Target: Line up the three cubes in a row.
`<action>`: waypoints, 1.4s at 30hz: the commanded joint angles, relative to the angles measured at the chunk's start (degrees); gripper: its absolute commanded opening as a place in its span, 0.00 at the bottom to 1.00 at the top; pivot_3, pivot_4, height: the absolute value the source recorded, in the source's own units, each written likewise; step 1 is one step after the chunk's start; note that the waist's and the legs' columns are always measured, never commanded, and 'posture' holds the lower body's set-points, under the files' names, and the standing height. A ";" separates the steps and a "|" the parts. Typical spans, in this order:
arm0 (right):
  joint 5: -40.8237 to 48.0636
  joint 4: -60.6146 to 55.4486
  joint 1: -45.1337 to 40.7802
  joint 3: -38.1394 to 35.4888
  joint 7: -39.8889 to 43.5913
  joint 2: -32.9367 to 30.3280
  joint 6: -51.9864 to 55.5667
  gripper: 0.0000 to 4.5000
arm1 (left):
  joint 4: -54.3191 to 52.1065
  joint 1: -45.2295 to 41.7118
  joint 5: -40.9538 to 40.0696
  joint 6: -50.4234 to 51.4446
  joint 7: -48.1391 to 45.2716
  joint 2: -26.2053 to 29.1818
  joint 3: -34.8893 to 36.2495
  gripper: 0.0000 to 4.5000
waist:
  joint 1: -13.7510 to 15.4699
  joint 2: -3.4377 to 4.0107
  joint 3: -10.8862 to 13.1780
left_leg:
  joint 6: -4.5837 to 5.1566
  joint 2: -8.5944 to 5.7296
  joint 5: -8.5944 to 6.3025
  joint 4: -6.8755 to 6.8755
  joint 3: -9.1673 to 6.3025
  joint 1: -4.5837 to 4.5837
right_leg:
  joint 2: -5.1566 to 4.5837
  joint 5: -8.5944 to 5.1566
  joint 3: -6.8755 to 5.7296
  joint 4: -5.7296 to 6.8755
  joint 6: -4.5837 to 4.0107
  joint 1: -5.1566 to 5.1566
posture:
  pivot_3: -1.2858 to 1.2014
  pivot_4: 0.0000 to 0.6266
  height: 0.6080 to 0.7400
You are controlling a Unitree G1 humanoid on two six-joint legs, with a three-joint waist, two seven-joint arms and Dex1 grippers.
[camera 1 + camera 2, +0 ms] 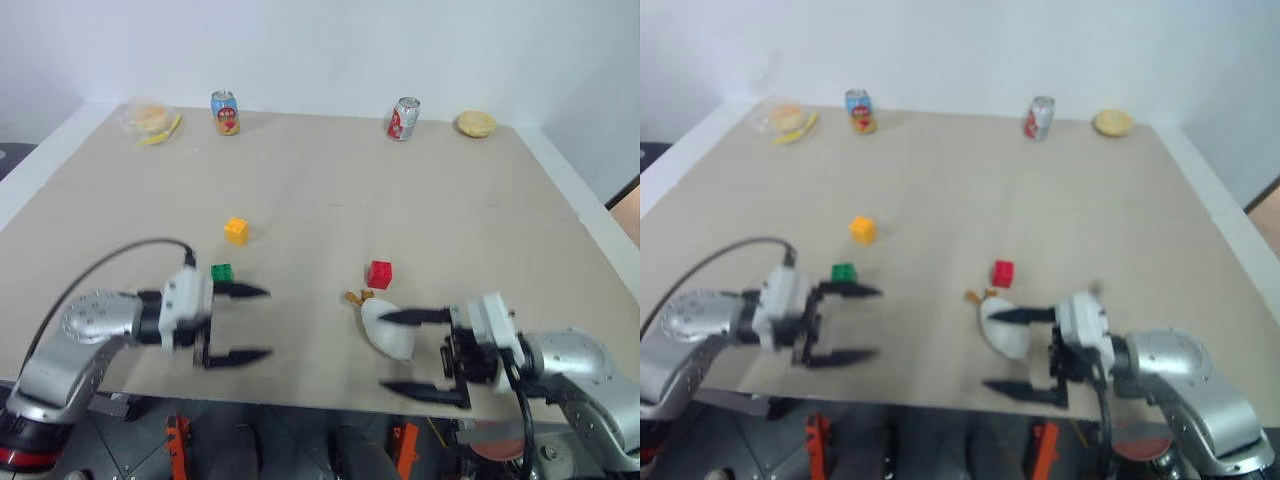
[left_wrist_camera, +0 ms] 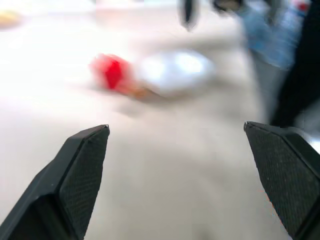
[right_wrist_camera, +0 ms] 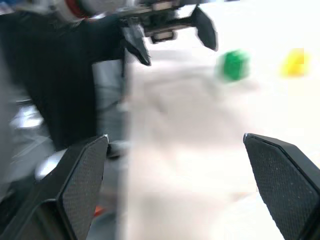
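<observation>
Both grippers, left and right, gape empty over the table's near edge; best first pick looks the green cube, approached squarely.

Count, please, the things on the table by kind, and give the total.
Cubes: 3 (red cube, green cube, yellow cube)
Cans: 2 (blue can, red can)
Food-like items at the far edge: 2 (left one, right one)
White drumstick toy: 1
Total: 8
</observation>
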 commanded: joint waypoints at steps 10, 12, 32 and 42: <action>-6.93 1.71 -7.92 10.84 -15.08 -2.20 25.83 0.87 | -2.08 -3.33 -1.41 2.33 5.96 -10.57 -3.05 1.00 | -0.02 -0.01 -0.03 | 0.11 -0.02 -0.04 -0.09 -0.03 -0.32 | 0.22 0.08 0.28 0.01 0.52 -0.22 | 0.52 0.24 0.95; -7.76 2.23 -8.13 11.08 -15.21 -1.52 25.68 0.74 | -1.89 -3.05 -0.60 1.70 5.72 -11.16 -3.83 1.00 | 0.00 -0.01 -0.03 | 0.11 -0.01 -0.04 -0.07 -0.05 -0.31 | 0.25 0.11 0.30 0.01 0.54 -0.20 | 0.52 0.24 0.95; -7.20 25.80 -19.47 -17.24 -30.24 5.68 12.86 0.01 | 9.58 -14.94 7.87 -2.52 14.37 -26.54 -9.85 1.00 | -0.05 -0.01 -0.03 | 0.36 -0.10 0.14 0.44 0.13 -0.29 | 0.26 0.55 0.64 -0.08 0.54 -0.05 | 0.52 0.24 0.95; -21.28 48.07 -24.20 -18.79 -50.18 8.91 8.67 0.21 | 23.03 -24.81 15.00 -9.72 20.12 -41.58 -14.23 1.00 | -0.14 0.23 -0.12 | 0.60 -0.33 0.24 0.01 0.39 -0.36 | 0.22 0.66 1.17 -0.12 1.02 -0.26 | 0.52 0.24 0.95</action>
